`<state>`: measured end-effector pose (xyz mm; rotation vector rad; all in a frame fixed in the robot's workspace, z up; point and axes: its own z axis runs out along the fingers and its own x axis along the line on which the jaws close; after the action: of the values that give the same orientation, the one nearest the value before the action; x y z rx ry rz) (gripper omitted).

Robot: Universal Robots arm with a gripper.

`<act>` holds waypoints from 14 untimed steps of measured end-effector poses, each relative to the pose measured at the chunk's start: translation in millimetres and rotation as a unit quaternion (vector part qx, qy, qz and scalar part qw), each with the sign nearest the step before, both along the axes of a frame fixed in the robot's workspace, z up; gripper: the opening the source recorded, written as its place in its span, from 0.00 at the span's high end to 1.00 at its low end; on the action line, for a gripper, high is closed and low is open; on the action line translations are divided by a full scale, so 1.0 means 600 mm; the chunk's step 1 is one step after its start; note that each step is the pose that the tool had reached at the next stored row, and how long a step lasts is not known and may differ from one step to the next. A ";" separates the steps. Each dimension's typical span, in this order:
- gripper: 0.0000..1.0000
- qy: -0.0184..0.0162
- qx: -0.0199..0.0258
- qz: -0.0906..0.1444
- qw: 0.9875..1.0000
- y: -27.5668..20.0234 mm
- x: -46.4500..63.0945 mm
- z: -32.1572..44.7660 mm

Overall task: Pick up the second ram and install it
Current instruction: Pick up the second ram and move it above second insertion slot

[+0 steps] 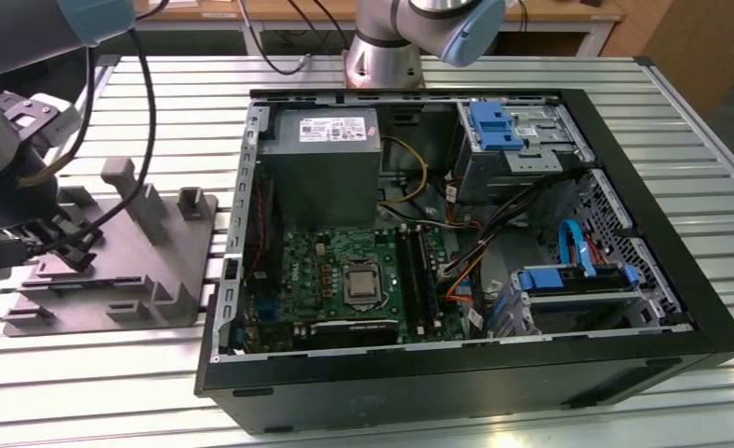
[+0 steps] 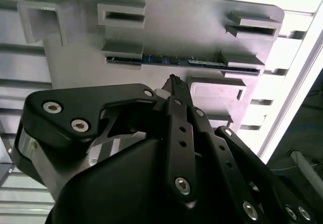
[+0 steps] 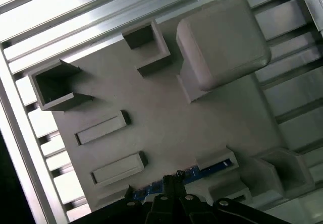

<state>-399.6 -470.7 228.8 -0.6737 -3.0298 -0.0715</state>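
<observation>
While gripper (image 2: 174, 81) hovers, second ram (image 2: 171, 61) prob. in fixture (image 2: 192, 30).

The fixture (image 1: 180, 261) is plain matt grey. The second ram (image 2: 171, 60) shows a dark blue edge flecked with paler specks. The gripper (image 2: 174, 80) is black with silver screw heads. The computer case (image 1: 467, 392) is black, its motherboard (image 1: 330, 275) green and its drive brackets (image 1: 489, 119) blue. The table (image 1: 93, 392) is silver-white with ribbed stripes.

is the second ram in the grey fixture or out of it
In it: the second ram sits on edge between tabs of the grey fixture, with the end effector close to it.
</observation>
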 end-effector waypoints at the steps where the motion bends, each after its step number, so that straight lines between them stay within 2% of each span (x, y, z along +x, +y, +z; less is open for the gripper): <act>1: 0.90 0.000 0.000 -0.009 1.000 0.0000 0.000 0.000; 4: 0.90 0.000 0.000 -0.035 0.999 0.0000 0.000 -0.001; 7: 0.90 0.000 0.000 -0.060 0.998 0.0000 0.000 -0.002; 11: 0.90 0.000 0.000 -0.093 0.996 0.0000 0.000 -0.002; 14: 0.90 0.000 0.000 -0.117 0.993 0.0000 0.000 -0.003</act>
<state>-399.6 -470.6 227.0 -1.0247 -2.9357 -0.0771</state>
